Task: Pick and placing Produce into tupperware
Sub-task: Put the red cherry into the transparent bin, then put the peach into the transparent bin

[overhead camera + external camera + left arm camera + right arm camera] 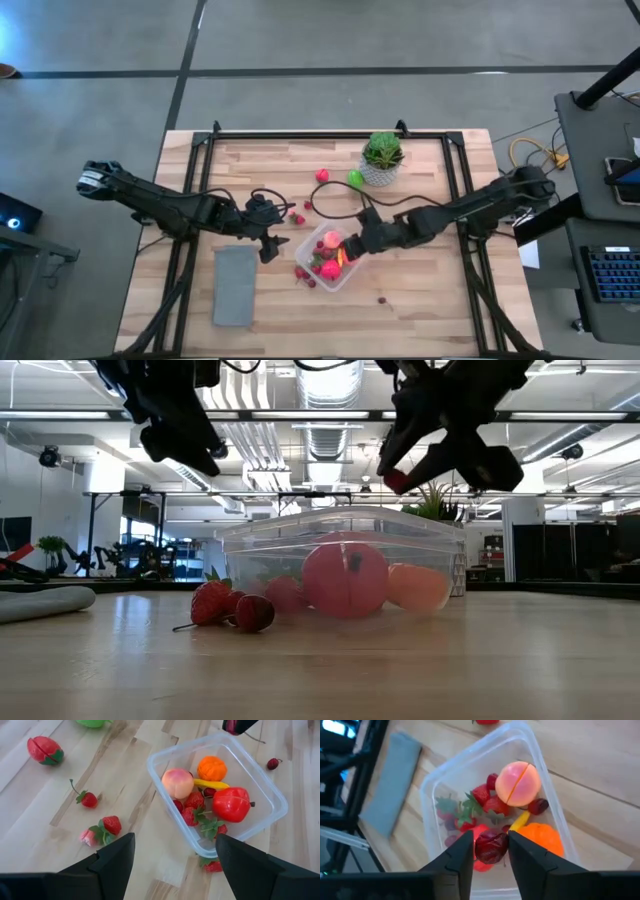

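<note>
The tupperware [334,262] sits near the middle of the table [420,310], between the two grippers. Inside it lie a pink peach [177,783], an orange [211,768], a yellow piece [210,784], a large red fruit [231,804] and several strawberries [195,800]. The right gripper [490,851] hangs above the box, its jaws closed on a dark red berry [491,846] held between the fingers [464,855]; in the low view the berry [395,482] is clear of the box rim.

The left gripper [175,857] hovers above the table just beside the box, on the side toward the grey mat [235,285]. Its jaws are wide apart and hold nothing.

Loose produce remains on the wood. Strawberries [111,824] lie near the box on the left gripper's side, one with a stem [88,799] and a pink piece [88,837] just beside them. One berry [214,866] touches the box's outer wall. A small dark cherry [272,763] lies apart on the right gripper's side. A red fruit [322,176] and a bright green one [355,179] rest near the potted plant [382,158], toward the table's far edge.
</note>
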Controlling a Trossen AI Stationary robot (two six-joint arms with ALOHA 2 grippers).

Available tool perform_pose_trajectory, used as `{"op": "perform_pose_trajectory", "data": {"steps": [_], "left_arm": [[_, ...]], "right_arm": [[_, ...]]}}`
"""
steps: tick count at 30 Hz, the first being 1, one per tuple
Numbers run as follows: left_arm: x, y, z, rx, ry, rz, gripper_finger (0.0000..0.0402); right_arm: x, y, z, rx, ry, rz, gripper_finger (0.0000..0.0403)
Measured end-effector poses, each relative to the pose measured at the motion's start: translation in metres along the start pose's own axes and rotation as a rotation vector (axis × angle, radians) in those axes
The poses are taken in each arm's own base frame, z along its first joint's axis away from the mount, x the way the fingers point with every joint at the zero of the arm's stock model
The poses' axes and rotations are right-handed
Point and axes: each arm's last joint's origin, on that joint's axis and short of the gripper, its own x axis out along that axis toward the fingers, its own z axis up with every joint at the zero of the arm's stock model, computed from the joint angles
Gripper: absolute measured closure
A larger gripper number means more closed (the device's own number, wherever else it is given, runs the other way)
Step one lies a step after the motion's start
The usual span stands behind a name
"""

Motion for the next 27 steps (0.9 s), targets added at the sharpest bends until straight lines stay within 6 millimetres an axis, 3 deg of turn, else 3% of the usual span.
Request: {"op": "perform_pose_trajectory", "data": {"steps": [11,15,23,27], "left_arm": [[0.0,0.002,-0.004,0.013,0.036,0.024,0.0139],[0.002,0.004,-0.007,0.063,0.042,0.029,0.0139],[0.02,0.019,-0.021,0.136,0.02,0.059,0.0139],[0.026,0.023,-0.025,0.126,-0.013,0.051,0.0139]], "right_arm": [[-0.001,0.001,0.002,-0.003,-0.027,0.006,0.0186],[-0.017,0.007,0.008,-0.043,-0.086,0.074,0.0168],[-0.054,0.014,0.021,-0.309,-0.169,0.168,0.0156],[-0.071,0.013,0.026,-0.288,-0.188,0.2,0.016]]}}
